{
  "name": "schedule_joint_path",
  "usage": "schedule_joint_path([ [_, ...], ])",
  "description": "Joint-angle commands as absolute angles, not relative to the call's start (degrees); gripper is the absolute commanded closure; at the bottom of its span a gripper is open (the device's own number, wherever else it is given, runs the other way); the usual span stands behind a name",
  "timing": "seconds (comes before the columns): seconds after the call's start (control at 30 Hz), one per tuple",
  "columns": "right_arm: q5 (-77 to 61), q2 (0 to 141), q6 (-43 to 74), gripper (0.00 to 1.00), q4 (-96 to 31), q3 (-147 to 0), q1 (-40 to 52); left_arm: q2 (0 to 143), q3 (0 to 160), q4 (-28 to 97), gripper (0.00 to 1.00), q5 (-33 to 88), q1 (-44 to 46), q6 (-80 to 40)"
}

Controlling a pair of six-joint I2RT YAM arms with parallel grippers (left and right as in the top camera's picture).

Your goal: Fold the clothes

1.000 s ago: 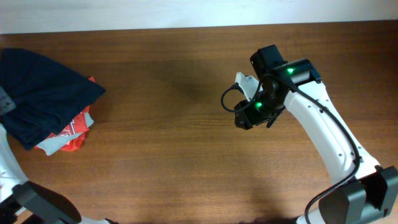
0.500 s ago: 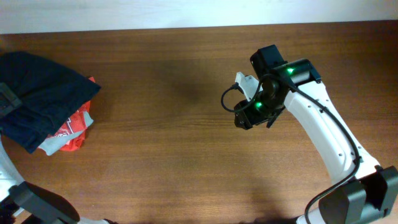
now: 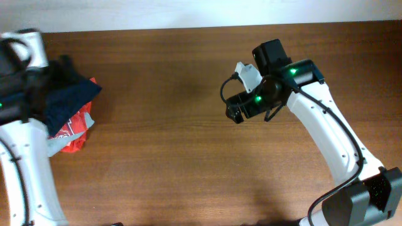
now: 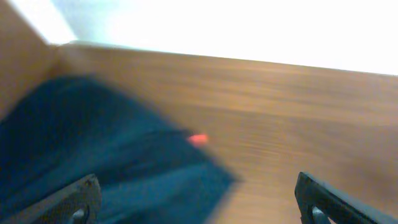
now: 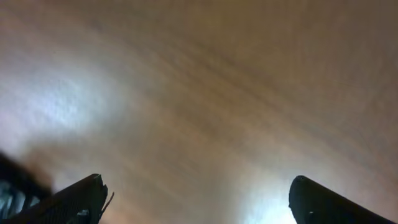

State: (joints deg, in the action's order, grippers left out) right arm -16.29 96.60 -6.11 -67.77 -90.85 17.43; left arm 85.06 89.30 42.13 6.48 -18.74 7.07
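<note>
The clothes (image 3: 74, 95), a dark navy garment, lie bunched at the table's far left, on top of a red T-shirt (image 3: 79, 123). My left gripper (image 3: 51, 80) hovers over the pile and hides much of it. In the left wrist view the left gripper (image 4: 199, 211) is open wide, the navy clothes (image 4: 93, 143) lie below and left of it, and nothing is between the fingers (image 4: 78, 198). My right gripper (image 3: 233, 114) hangs over bare wood at centre right, far from the pile. In the right wrist view it (image 5: 199, 208) stands open and empty.
A grey garment edge (image 3: 53, 145) peeks out under the red T-shirt. The wooden table (image 3: 163, 157) stretches between the two arms. The table's back edge meets a white wall (image 3: 188, 12). Both wrist views are motion-blurred.
The left arm has swung in over the pile, and its gripper has opened. The navy clothes have bunched up further left. The right gripper has opened wider and turned a little to the left.
</note>
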Motion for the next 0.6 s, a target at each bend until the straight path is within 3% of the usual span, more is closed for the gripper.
schedule_joint_path([
  [0.0,-15.8,95.9,-5.5,0.01,-63.9,-91.1,17.2,85.1,90.1,44.4,0.01,6.6,-7.3,11.4],
  [0.33,-13.0,95.8,-5.6,0.01,-50.0,-91.1,13.6,88.9,90.1,51.2,0.01,6.0,11.7,11.5],
  [0.57,-13.2,93.0,-4.0,0.02,-56.1,-91.1,9.3,88.7,90.1,57.1,0.01,5.8,12.4,11.5],
])
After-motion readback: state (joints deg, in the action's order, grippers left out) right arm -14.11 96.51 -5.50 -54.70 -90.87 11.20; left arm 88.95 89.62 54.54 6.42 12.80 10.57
